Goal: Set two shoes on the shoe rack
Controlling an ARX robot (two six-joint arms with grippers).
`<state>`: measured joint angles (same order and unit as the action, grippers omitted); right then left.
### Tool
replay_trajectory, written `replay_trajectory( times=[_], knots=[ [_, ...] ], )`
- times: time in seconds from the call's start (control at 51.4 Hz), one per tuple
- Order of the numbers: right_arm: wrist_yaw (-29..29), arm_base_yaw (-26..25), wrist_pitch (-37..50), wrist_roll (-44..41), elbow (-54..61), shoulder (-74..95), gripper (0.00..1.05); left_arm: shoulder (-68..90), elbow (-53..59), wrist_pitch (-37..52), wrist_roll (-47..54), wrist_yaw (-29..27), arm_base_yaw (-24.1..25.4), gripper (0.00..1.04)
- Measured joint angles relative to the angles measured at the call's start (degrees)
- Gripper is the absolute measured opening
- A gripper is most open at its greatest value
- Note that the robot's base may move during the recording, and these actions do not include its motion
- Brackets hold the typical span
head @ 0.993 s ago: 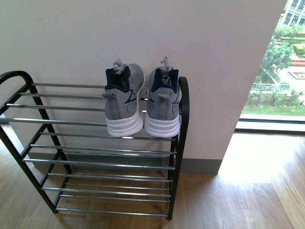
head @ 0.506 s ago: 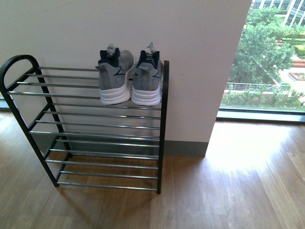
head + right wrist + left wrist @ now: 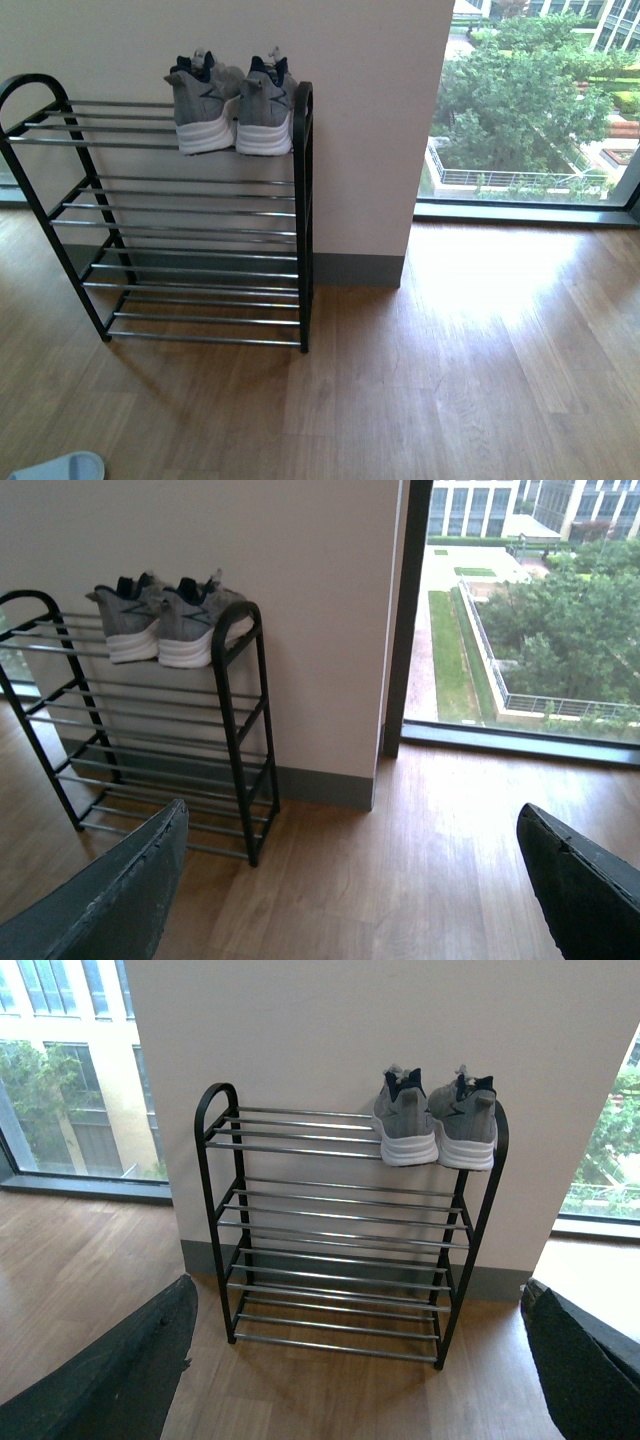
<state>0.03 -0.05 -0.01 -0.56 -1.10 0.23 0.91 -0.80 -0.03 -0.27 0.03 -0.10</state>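
Observation:
Two grey knit shoes with white soles, one (image 3: 201, 106) beside the other (image 3: 265, 108), stand heel-out on the top shelf of the shoe rack (image 3: 302, 210), at its right end. In the left wrist view the pair (image 3: 436, 1120) sits on the rack (image 3: 218, 1210) well beyond my left gripper (image 3: 360, 1370), which is open and empty. In the right wrist view the shoes (image 3: 165, 618) rest on the rack (image 3: 255, 730), off to one side of my open, empty right gripper (image 3: 350, 880). Neither arm shows in the front view.
The rack stands against a white wall (image 3: 360, 120) on a wooden floor (image 3: 450, 380). A floor-to-ceiling window (image 3: 530, 110) lies to the right. A pale blue slipper (image 3: 60, 467) lies at the floor's near left edge.
The front view has pulled back and shifted right. The rack and shoes now look smaller and further left, and more floor and window show. The shoes stay on the top shelf.

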Motion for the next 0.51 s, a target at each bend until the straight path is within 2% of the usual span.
replay_trajectory(
  times=[0.506],
  knots=[
    [-0.04,0.00,0.00,0.02,0.00,-0.02,0.95,0.00,0.00,0.00,0.02,-0.02,0.00,0.95]
  ],
)
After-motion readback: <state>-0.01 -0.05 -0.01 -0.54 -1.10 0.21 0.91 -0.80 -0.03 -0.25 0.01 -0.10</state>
